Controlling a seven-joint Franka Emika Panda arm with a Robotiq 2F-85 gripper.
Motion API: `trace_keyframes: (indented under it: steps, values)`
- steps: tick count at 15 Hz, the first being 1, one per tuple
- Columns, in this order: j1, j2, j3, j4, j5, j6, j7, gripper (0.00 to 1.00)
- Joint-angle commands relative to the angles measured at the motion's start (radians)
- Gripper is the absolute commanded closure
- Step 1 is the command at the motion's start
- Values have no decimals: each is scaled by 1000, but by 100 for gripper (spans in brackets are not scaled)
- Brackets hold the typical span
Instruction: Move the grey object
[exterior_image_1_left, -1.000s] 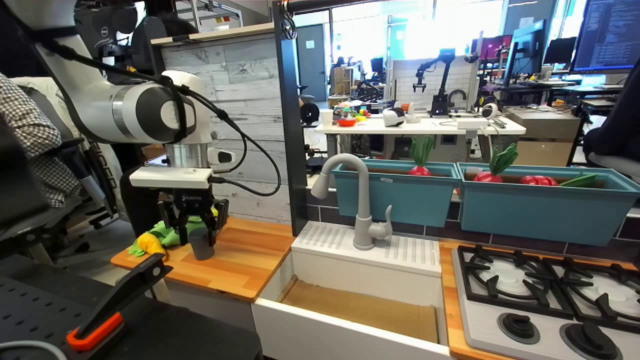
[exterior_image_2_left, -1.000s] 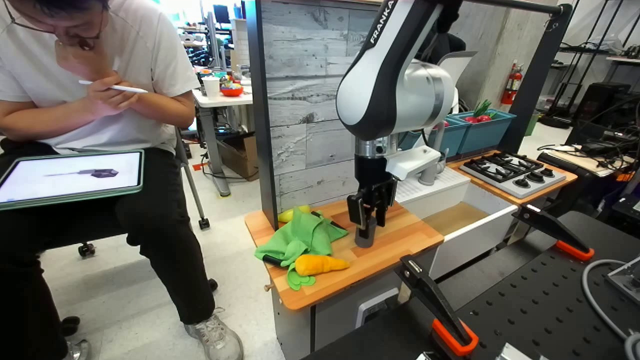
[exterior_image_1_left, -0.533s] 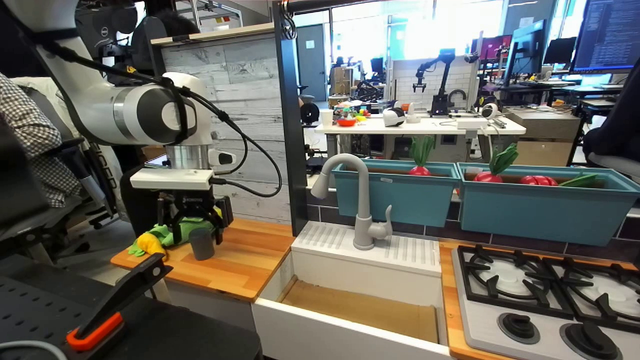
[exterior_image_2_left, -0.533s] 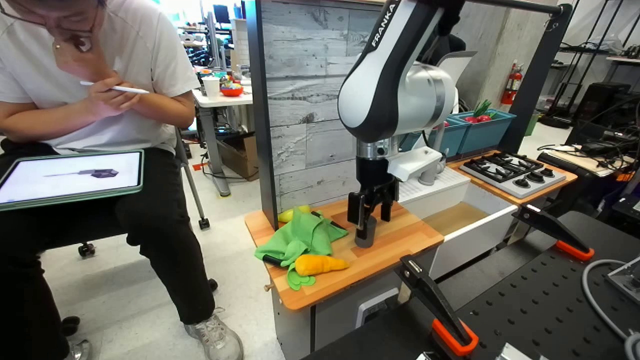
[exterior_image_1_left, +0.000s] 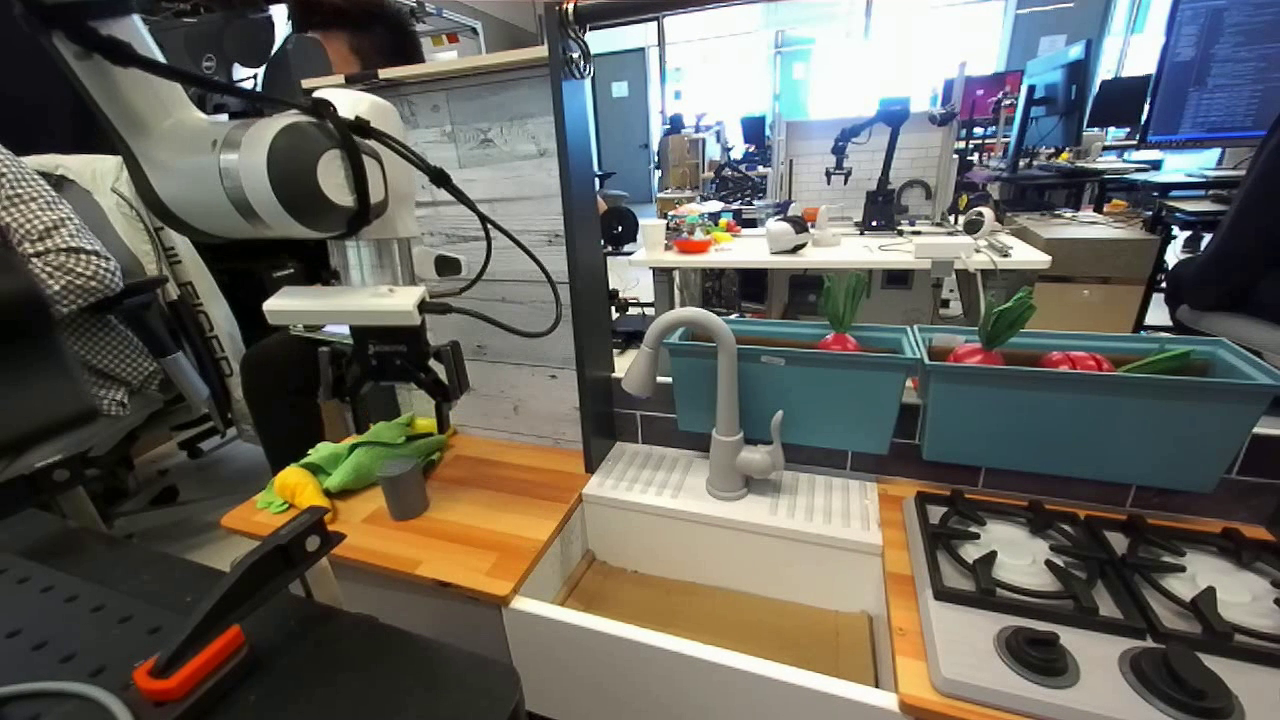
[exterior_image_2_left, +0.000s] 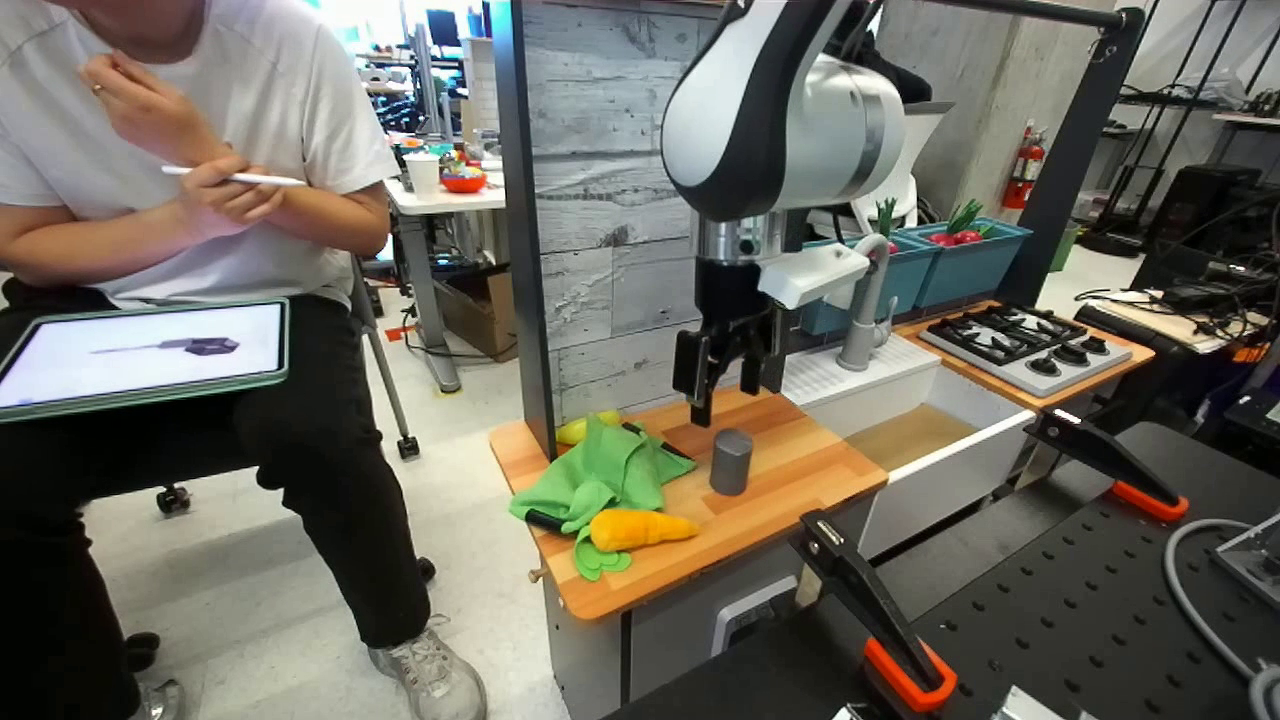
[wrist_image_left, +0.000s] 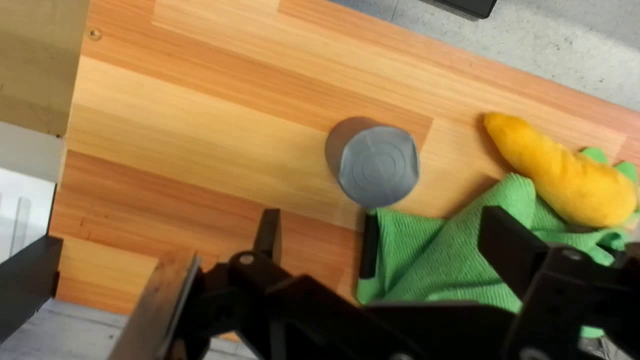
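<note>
The grey object (exterior_image_1_left: 404, 490), a small dark grey cylinder, stands upright on the wooden counter (exterior_image_1_left: 500, 520). It also shows in an exterior view (exterior_image_2_left: 731, 463), just right of the green cloth (exterior_image_2_left: 610, 465). In the wrist view the grey object (wrist_image_left: 380, 166) shows its round top with faint rings, ahead of the fingers. My gripper (exterior_image_1_left: 403, 418) is open and empty, raised above the counter and clear of the grey object. In an exterior view the gripper (exterior_image_2_left: 726, 400) hangs above and behind it. In the wrist view the gripper's fingers (wrist_image_left: 381, 220) are wide apart over the cloth.
An orange-yellow plush carrot (exterior_image_2_left: 640, 529) lies at the cloth's front, and a yellow item (exterior_image_2_left: 588, 427) behind it. A sink (exterior_image_1_left: 700, 690) with a grey faucet (exterior_image_1_left: 728, 400) adjoins the counter. A wood-plank panel (exterior_image_2_left: 620, 200) rises behind. A person (exterior_image_2_left: 200, 200) sits nearby.
My gripper, first close around the grey object, has opened and then risen straight up away from it. The grey object stays standing in the same place. The seated person's head has moved up.
</note>
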Motion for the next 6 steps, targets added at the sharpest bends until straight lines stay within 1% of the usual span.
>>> trace_keyframes:
  steps: [1,2,6]
  values:
    - [-32,-105,42,-66,5,-9,-31,0]
    - [-9,-42,20,-9,-6,-5,0,0]
    - [-15,-84,27,-42,-4,-5,-9,0]
